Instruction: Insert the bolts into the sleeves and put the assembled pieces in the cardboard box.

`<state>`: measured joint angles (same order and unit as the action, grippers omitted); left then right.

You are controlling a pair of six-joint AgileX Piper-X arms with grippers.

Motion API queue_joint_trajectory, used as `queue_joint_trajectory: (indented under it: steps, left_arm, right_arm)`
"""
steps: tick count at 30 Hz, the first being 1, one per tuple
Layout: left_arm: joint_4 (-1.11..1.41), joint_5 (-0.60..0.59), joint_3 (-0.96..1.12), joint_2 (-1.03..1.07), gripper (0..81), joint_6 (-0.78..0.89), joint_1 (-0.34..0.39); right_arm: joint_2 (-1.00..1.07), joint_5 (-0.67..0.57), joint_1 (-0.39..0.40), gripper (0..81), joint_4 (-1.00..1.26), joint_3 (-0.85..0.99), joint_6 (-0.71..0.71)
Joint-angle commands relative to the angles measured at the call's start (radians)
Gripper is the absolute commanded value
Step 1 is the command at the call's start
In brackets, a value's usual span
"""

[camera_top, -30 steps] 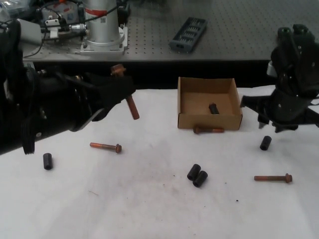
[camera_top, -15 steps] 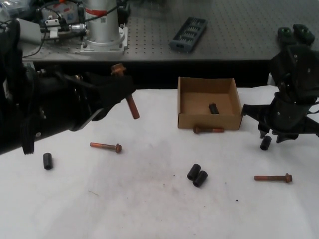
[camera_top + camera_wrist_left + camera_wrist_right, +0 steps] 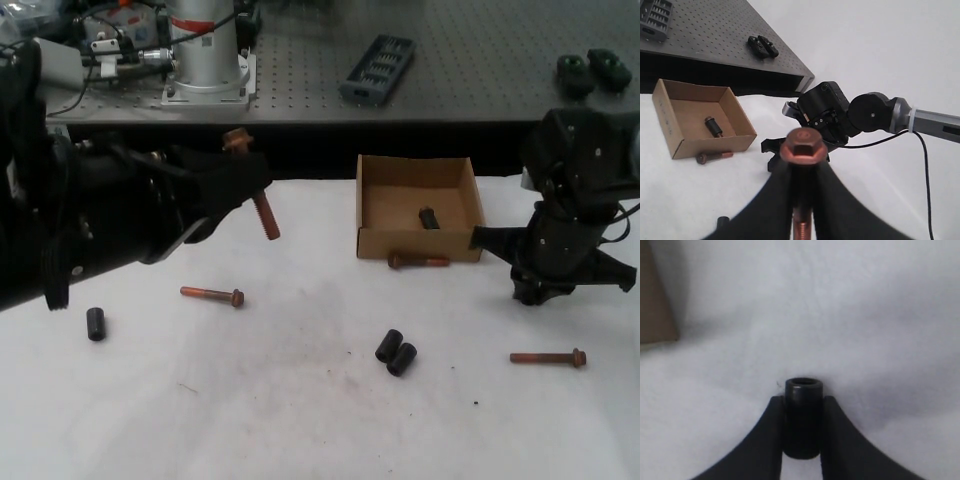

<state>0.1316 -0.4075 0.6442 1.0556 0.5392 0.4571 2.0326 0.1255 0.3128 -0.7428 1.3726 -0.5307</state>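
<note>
High view: the step in hand is pairing one bolt with one sleeve. The left gripper [image 3: 250, 185], at 10 o'clock over the white cloth [image 3: 300, 420], pinches a copper bolt [image 3: 266, 218] below its head. The shank hangs tilted, clear of the cloth. The right gripper [image 3: 537, 290] is at 3 o'clock, near the cardboard box [image 3: 415, 243] and low over the cloth. In the right wrist view its fingers [image 3: 775, 420] are narrowly spread and pressed against both sides of a black sleeve [image 3: 803, 430], whose open end shows past the fingertips. The sleeve appears to rest on the cloth. The next move, as I judge it, calls for lifting the sleeve, bringing both arms toward the centre and lining the shank up with the bore. A skewed approach would catch the tip on the rim. One assembled piece [image 3: 428, 217] lies in the box at 1 o'clock.
</note>
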Motion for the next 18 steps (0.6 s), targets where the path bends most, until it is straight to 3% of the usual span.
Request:
queue_joint_trajectory:
  steps: [1,6,10,15,18]
  left_arm:
    - [0.020,-0.009,0.005,-0.012,0.6,0.033,-0.020]
    - [0.020,-0.010,0.005,-0.012,0.6,0.113,-0.114]
    - [0.040,-0.110,0.005,0.001,0.6,0.159,-0.200]
    - [0.193,-0.180,0.005,0.096,0.6,0.220,-0.228]
    - [0.330,-0.218,0.008,0.189,0.6,0.285,-0.196]
  right_arm:
    - [-0.003,-0.036,0.004,3.0,-0.030,0.008,0.040]
    - [-0.039,-0.048,0.004,5.3,-0.113,-0.002,0.286]
    - [-0.169,-0.125,0.004,5.3,0.005,-0.101,0.413]
    - [-0.431,-0.376,0.004,5.3,0.301,-0.355,0.448]
    - [-0.568,-0.591,0.004,5.3,0.520,-0.513,0.440]
